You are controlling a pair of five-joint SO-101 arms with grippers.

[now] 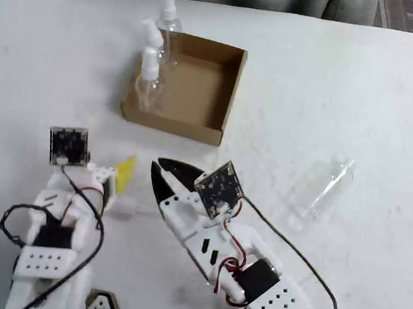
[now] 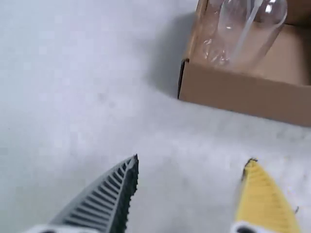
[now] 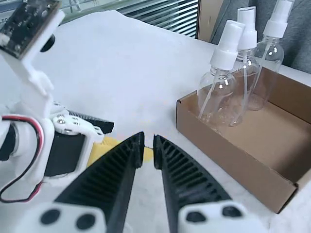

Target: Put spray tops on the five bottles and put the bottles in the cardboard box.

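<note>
Left gripper [image 2: 192,162] hangs low over the table [image 2: 73,97], spread apart; right gripper [image 3: 148,145] (beside it) is pinched nearly together, empty.

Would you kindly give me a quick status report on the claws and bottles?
Left claw open, empty. Right claw shut, empty. Three topped bottles in box; one bottle lying outside.

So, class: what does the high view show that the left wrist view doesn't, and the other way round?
High view, not left wrist: a loose bottle lying on the table apart from the box, the right gripper, and three spray tops.
Left wrist, not high: the ribbed face of the left gripper's grey finger.
Both: the box, clear bottles standing in it, and the left gripper open over the table, with its yellow finger.
</note>
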